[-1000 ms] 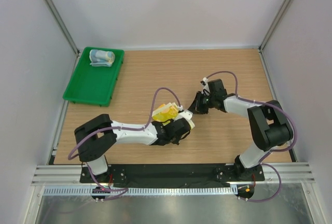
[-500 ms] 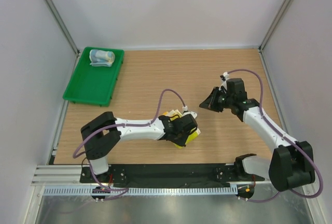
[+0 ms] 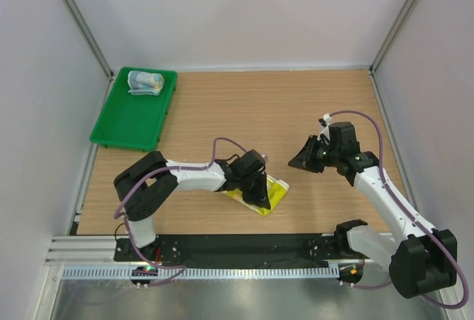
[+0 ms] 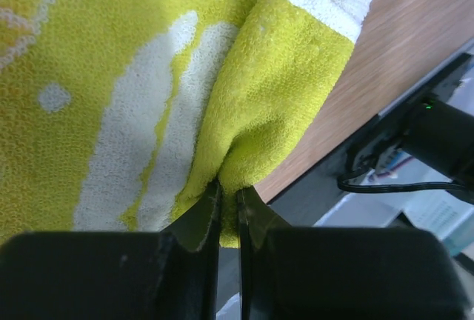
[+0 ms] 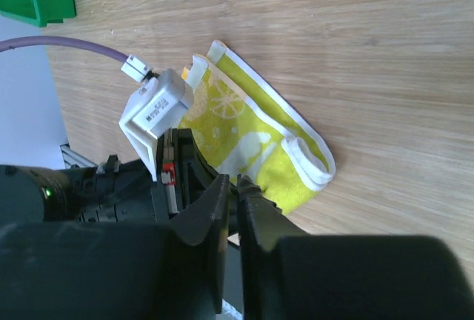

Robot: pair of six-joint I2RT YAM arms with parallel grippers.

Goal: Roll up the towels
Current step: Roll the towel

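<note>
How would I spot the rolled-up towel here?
Find the green tray at the far left corner of the wooden table. At its far end lies the light blue towel, rolled up. The yellow-green towel lies outside it, on bare wood.

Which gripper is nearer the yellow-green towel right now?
Left. The left gripper is pinching a fold of the yellow-green towel; the right gripper is off to the towel's right, clear of it.

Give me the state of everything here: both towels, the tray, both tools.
yellow-green towel: unrolled on the table, one fold pinched.
light blue towel: rolled, in the green tray.
green tray: holds only that roll.
left tool: shut on the yellow-green towel.
right tool: nearly shut, empty.
</note>
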